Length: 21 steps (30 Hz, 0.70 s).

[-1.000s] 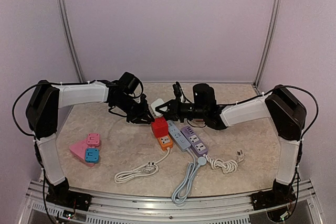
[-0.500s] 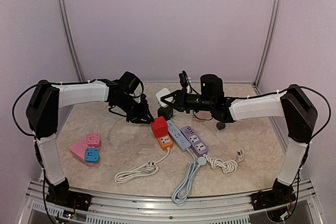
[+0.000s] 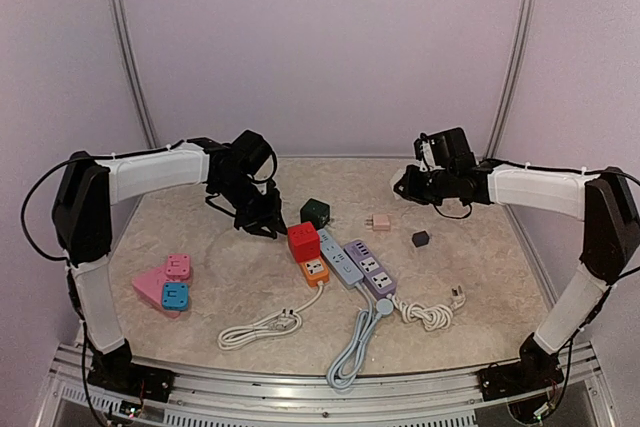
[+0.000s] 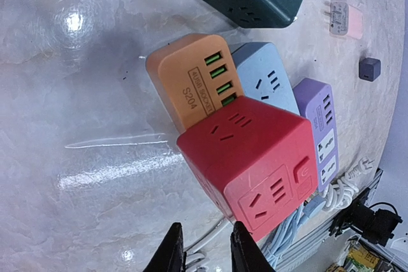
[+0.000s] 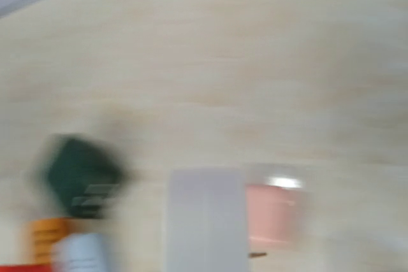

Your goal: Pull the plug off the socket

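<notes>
A marble-patterned table (image 3: 200, 237) is seen from above, with two robot arms reaching over it. The left gripper (image 4: 203, 254) is held low beside a red cube socket (image 4: 255, 167), its jaws slightly parted with nothing between them. The dark green cube socket (image 3: 318, 213) is seen standing on the table just behind the red one. The right gripper (image 3: 404, 184) is held well apart from it, towards the right. In its blurred wrist view, a white plug (image 5: 205, 220) appears clamped in the jaws.
</notes>
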### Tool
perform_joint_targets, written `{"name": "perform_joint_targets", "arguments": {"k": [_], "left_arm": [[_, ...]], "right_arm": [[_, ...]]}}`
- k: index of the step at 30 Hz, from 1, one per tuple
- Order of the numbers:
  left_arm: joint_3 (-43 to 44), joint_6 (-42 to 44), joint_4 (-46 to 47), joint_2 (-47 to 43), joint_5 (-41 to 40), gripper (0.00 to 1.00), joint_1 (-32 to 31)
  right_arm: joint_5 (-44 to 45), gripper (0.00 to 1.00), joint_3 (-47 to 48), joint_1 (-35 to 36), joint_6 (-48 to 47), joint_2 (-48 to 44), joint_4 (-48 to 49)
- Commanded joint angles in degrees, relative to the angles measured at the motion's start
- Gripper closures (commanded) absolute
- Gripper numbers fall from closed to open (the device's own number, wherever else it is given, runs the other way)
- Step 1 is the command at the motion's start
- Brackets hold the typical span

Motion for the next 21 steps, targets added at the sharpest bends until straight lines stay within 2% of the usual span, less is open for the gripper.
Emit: {"name": "perform_joint_targets", "arguments": {"k": [1, 13, 21], "left_arm": [[2.31, 1.23, -3.27, -1.38, -1.06, 0.75, -0.53], [0.29, 2.04, -4.20, -5.95, -1.82, 0.72, -0.78], [-0.42, 2.02, -4.34, -7.76, -1.86, 0.71, -1.24]], "right_arm": [[13.86, 1.00, 0.52, -3.06, -7.31, -0.30, -14.81], [26.00, 1.00, 0.99, -8.31, -11.47, 7.43, -19.69], [27.34, 0.88, 3.19, -8.60, -11.47, 14.27, -19.17]]}}
